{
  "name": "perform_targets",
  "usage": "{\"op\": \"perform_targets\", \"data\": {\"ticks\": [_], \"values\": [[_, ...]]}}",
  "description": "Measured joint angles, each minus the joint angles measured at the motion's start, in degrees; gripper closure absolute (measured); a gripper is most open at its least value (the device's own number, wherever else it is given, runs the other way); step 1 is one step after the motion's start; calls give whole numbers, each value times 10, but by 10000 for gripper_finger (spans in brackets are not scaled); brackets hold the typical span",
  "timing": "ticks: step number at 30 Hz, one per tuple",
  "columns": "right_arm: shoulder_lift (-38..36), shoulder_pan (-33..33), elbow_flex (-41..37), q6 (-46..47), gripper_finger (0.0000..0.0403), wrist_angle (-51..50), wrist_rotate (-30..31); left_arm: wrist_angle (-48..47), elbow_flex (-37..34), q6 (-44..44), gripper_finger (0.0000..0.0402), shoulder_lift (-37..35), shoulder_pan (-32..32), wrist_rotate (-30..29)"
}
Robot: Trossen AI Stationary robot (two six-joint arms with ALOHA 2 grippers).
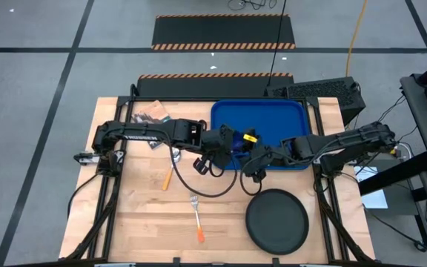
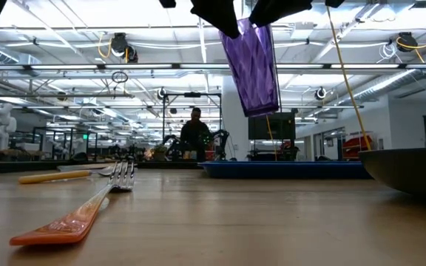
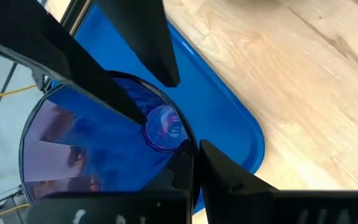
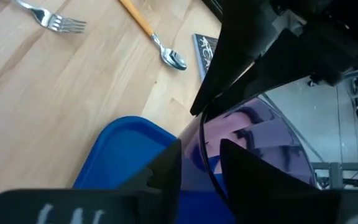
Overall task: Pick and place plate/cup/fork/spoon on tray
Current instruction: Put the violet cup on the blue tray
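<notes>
The purple cup [image 2: 251, 66] hangs in the air over the near left corner of the blue tray [image 1: 273, 119]. My left gripper [image 1: 232, 148] is shut on its rim. My right gripper [image 1: 254, 159] is open, with one finger inside the cup and one outside, on the opposite side of the rim [image 4: 202, 134]. The orange-handled fork [image 1: 196, 217] and spoon [image 1: 167, 176] lie flat on the wood. The black plate [image 1: 276, 221] rests on the table near the front right. My left gripper pinches the cup's rim [image 3: 194, 149], one finger [image 3: 182, 174] inside the cup and the other [image 3: 235, 180] outside. The fingers come from above, pointing down. The cup hangs below them, mouth up and slightly tilted, clear of tray and table.
A small printed booklet [image 1: 153, 115] lies at the far left of the table, beside the tray. Cables loop in the air from the left arm [image 1: 199, 182]. A person [image 2: 195, 133] stands in the room beyond the table.
</notes>
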Motion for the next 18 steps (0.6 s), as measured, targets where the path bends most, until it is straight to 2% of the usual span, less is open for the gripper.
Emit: {"op": "perform_targets", "data": {"ticks": [11,18], "values": [[0,0,0,-26,336,-23,-3,11,0,29,373,0,-10,-1],[-1,0,-2,-29,395,-29,-5,37,1,15,371,-3,-11,6]]}}
